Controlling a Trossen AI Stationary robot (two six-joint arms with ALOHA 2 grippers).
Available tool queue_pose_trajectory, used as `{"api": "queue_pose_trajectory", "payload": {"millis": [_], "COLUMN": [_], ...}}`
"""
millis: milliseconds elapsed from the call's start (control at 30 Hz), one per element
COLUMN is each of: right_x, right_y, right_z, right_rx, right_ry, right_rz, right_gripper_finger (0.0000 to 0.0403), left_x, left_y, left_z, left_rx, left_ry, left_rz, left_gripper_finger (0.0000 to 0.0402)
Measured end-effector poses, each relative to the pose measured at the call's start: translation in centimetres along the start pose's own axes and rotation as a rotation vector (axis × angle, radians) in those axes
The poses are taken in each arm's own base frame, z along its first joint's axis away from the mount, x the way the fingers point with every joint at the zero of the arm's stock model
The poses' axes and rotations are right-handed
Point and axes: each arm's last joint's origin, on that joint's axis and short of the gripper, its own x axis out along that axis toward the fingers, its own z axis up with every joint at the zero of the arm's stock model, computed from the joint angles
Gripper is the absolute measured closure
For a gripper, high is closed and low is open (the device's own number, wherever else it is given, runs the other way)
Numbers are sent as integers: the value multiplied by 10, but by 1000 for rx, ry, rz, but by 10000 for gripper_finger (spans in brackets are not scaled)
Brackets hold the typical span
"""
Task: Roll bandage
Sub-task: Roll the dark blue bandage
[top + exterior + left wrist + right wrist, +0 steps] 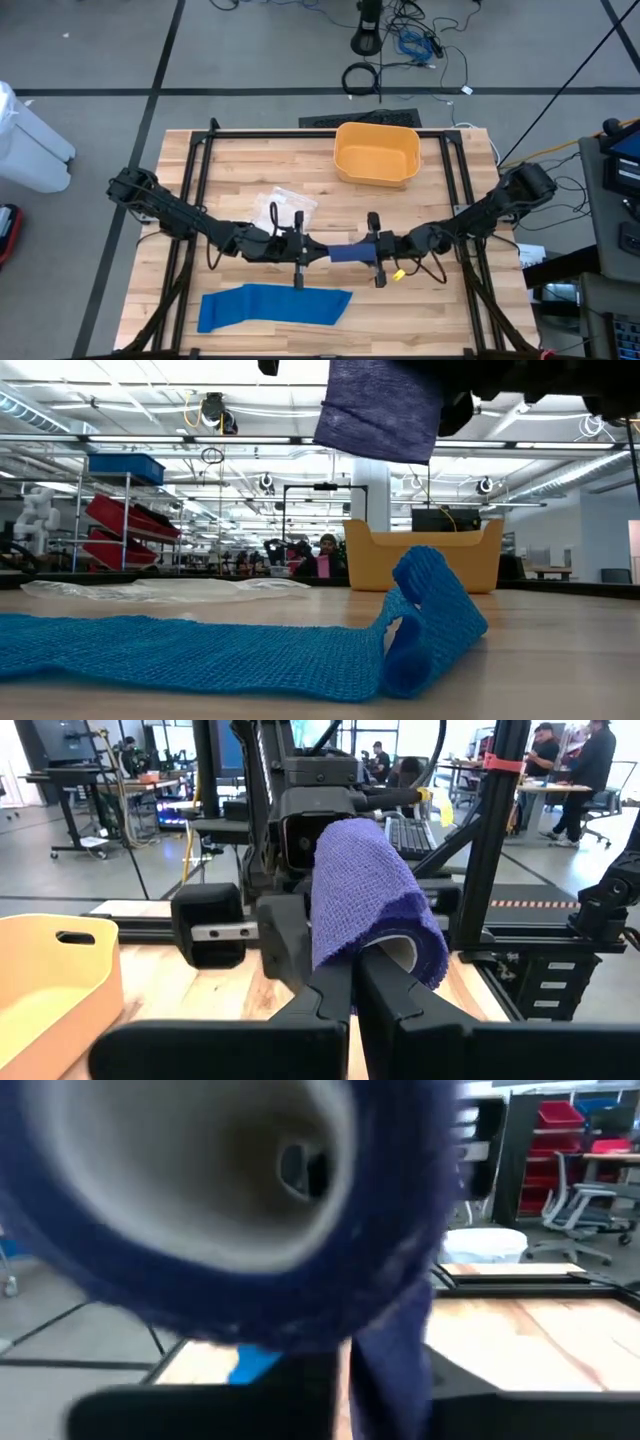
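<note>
Wooden worktop (240, 170), butcher-block. On it: yellow bin (377, 154), clear plastic wrapper (281, 207). Blue bandage (273, 306) unrolled at near edge.

Even, bright overhead lighting fills the room; rows of ceiling lights (150, 435) glare white across the upper half of the low view. Shadows on the wooden table (250, 160) are soft and short. In the right wrist view the purple bandage roll (230, 1200) fills the upper left of the frame, heavily blurred and out of focus. The blue bandage strip (200, 650) is sharp, while the hall behind it softens. The left wrist view bends straight lines near its edges.
</note>
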Motion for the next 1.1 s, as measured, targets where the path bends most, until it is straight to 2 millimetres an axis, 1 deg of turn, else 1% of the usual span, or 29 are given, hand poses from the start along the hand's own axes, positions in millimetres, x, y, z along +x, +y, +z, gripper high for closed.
{"api": "queue_pose_trajectory", "payload": {"millis": [67,133,267,333,500,600,667,767,833,1000,1100], "right_x": [3,3,-2,-4,-10,-13,-14,-14,-14,-16,-17], "right_y": [0,-2,-4,-4,-2,-3,-4,-6,-6,-6,-1], "right_z": [0,0,2,3,16,25,28,25,19,6,2], "right_rx": [-21,-66,-221,-294,-435,-469,-499,-541,-543,-418,-370], "right_ry": [26,37,76,95,85,68,73,112,158,238,244], "right_rz": [-45,-147,-363,-420,-429,-434,-434,-433,-422,-408,-352], "right_gripper_finger": [397,401,402,403,403,403,403,403,403,403,403], "left_x": [0,0,0,-1,-2,-2,-3,-3,-3,-3,-3], "left_y": [0,-1,-5,-6,-5,-5,-5,-6,-6,-6,-7], "left_z": [0,0,-3,-7,-17,-19,-20,-21,-21,-20,-20], "left_rx": [0,0,9,18,44,51,56,89,109,129,153], "left_ry": [1,2,33,75,177,196,207,210,205,194,186], "left_rz": [-8,-43,-167,-210,-218,-219,-228,-235,-238,-242,-247], "left_gripper_finger": [396,396,396,396,396,396,396,396,396,396,396]}}
